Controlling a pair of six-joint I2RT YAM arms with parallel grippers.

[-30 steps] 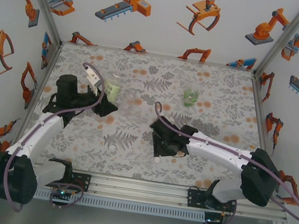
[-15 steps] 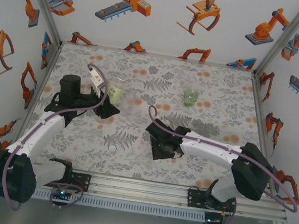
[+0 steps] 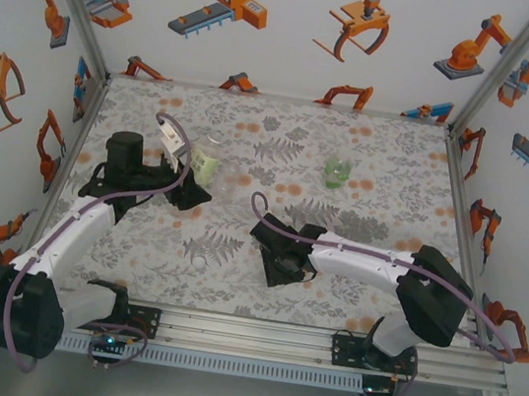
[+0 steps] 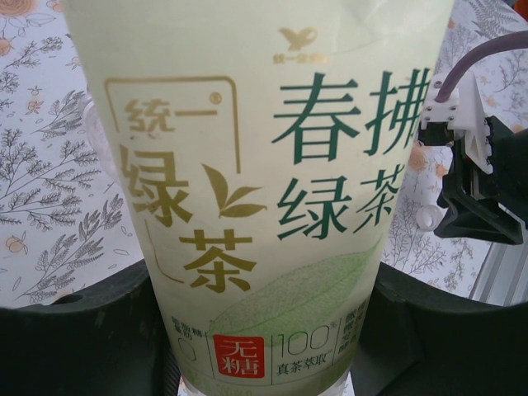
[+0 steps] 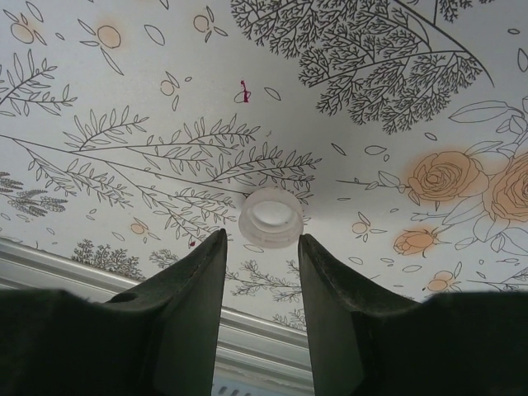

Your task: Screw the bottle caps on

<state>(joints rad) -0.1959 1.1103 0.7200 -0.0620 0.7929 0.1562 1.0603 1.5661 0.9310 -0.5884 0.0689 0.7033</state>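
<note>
The left gripper [image 3: 189,190] is clenched on the tall bottle [image 4: 256,206] near the mat's [image 3: 400,159] left edge. The right gripper [image 5: 261,252] hangs released, jaws apart, over a white cap [image 5: 271,217] by the near edge.

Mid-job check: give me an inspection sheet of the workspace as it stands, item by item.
Surface: floral mat, lying flat.
Job's things: tall bottle with a green tea label, gripped low down; short green bottle standing alone toward the far side; white cap on the mat, seemingly open side up; second small white cap on the mat.
Clutter: a clear plastic item beside the tall bottle.
Hands: left hand shut on the tall bottle; right hand open, low over the mat, its tips either side of the cap's near edge, not touching it.
Cables: a purple cable loops off the right arm, apart from the bottles; another runs along the left arm.
Surroundings: white walls printed with orange robots; metal rail at the near edge.
</note>
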